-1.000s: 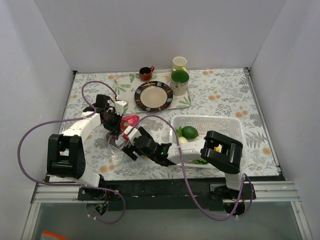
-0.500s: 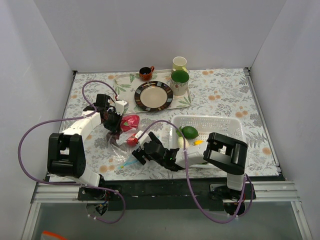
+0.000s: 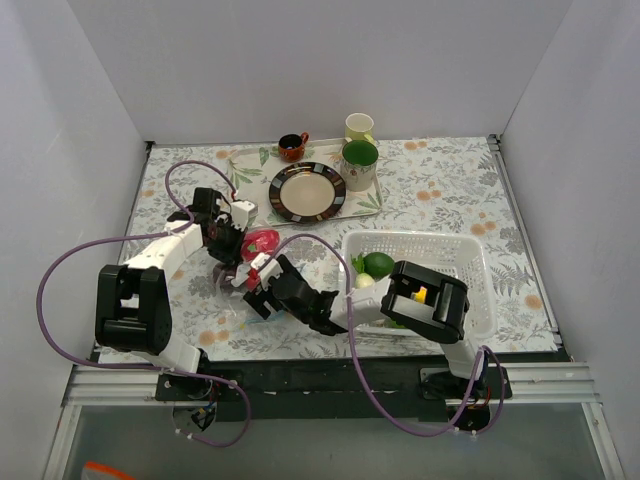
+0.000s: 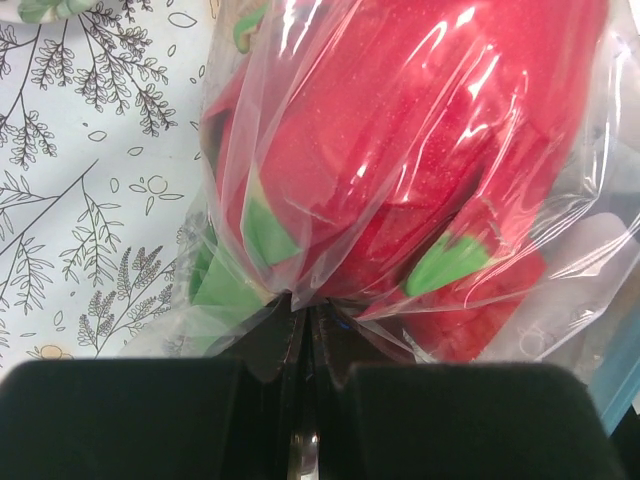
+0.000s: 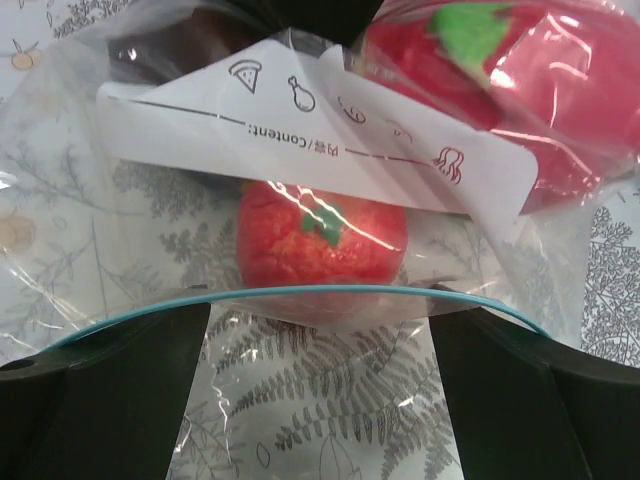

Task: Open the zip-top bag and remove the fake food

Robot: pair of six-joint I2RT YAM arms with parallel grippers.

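The zip-top bag [image 3: 228,292] lies left of centre, its far end lifted. My left gripper [image 3: 227,250] is shut on a pinch of its plastic [image 4: 300,300], right under a big magenta fruit [image 4: 400,140] inside the bag, which also shows from above [image 3: 263,241]. My right gripper [image 3: 253,290] is open at the bag's mouth. The blue zip strip [image 5: 320,290] arcs between its two fingers [image 5: 100,400]. A red tomato-like toy [image 5: 320,245] sits inside, just past the strip and below a white label [image 5: 300,140].
A white perforated basket [image 3: 470,262] on the right holds a green lime [image 3: 380,264] and other toy food. A tray [image 3: 372,203] at the back carries a striped plate [image 3: 307,191], a green-lined mug [image 3: 360,160], a cream cup [image 3: 359,126] and a brown cup [image 3: 291,147].
My right gripper drew back to the right half a second ago, then moved left to the bag's mouth again. My left gripper has kept its hold and place.
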